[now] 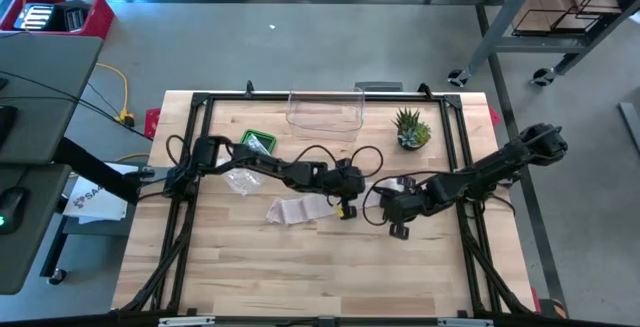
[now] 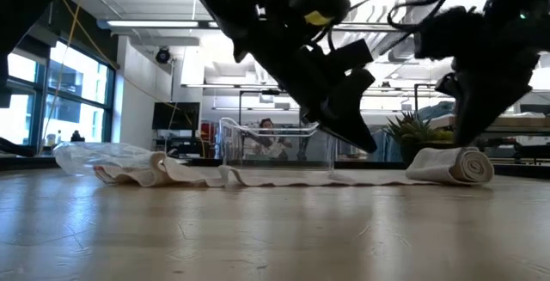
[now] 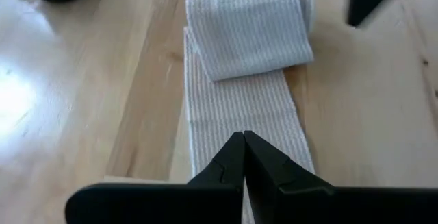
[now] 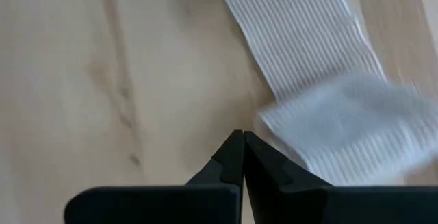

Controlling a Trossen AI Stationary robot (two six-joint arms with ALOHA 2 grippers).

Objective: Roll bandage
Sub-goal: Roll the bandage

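A beige bandage lies across the middle of the table. Its rolled-up end (image 2: 455,165) is at the right, and its flat strip (image 2: 284,176) runs left to a rumpled loose end (image 1: 290,210). My left gripper (image 3: 243,136) is shut and hangs a little above the flat strip (image 3: 239,107), pointing toward the roll (image 3: 250,29). In the low view its tip (image 2: 365,143) is clear of the table. My right gripper (image 4: 243,136) is shut and points steeply down. It stands close beside the roll (image 4: 349,128), over bare wood.
A clear plastic box (image 1: 325,112) and a small potted plant (image 1: 411,129) stand at the far edge. A green packet (image 1: 258,142) and a crumpled clear bag (image 1: 240,179) lie at the left. Bare wood fills the near half of the table (image 1: 300,277).
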